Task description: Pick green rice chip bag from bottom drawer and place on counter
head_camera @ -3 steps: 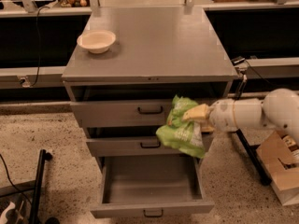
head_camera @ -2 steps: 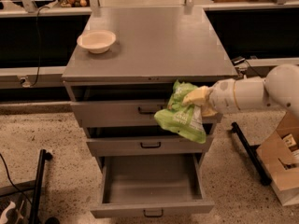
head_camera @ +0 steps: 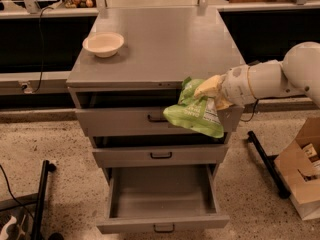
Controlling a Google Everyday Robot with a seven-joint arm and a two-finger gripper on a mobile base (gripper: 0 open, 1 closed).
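My gripper (head_camera: 206, 93) is shut on the top of the green rice chip bag (head_camera: 194, 113), a glossy lime-green bag that hangs in front of the top drawer, just below the counter's front edge on the right. The white arm reaches in from the right. The bottom drawer (head_camera: 162, 222) is pulled out and shows a bare grey floor. The counter (head_camera: 165, 44) is the flat grey top of the cabinet, just above and behind the bag.
A cream bowl (head_camera: 103, 43) stands on the counter's left side. The two upper drawers (head_camera: 125, 120) are slightly open. A cardboard box (head_camera: 300, 171) sits on the floor at right beside a black bar (head_camera: 265, 163). A black stand (head_camera: 41, 199) is at lower left.
The gripper has lifted the bag from in front of the middle drawer up to the level of the top drawer, close under the counter's edge.
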